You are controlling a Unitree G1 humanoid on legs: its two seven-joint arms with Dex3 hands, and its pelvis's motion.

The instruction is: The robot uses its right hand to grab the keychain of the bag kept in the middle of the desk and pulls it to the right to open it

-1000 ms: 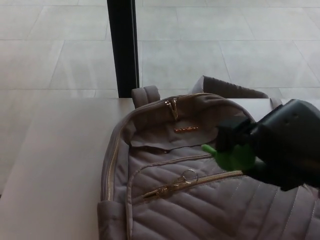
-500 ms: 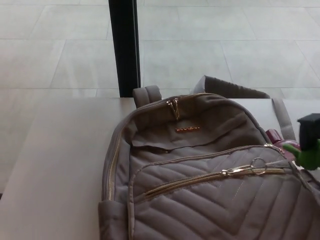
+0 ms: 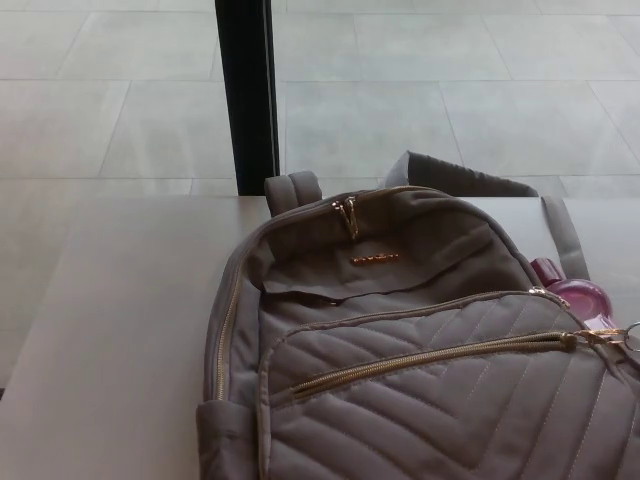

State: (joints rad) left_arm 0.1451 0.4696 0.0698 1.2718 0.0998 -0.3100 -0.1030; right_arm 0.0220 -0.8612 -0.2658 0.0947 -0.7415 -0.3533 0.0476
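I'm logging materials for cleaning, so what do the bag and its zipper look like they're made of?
The bag looks like soft grey-taupe quilted fabric, matte, judging by its stitched chevron lines and creases. The zipper looks like gold-toned metal: its teeth and the pull's ring glint.

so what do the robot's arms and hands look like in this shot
Nothing to describe: no part of the robot shows in the head view at this moment, neither arm nor hand. The picture holds only the grey quilted backpack on the desk, its front zipper's ring keychain at the right edge, and a pink object behind the bag.
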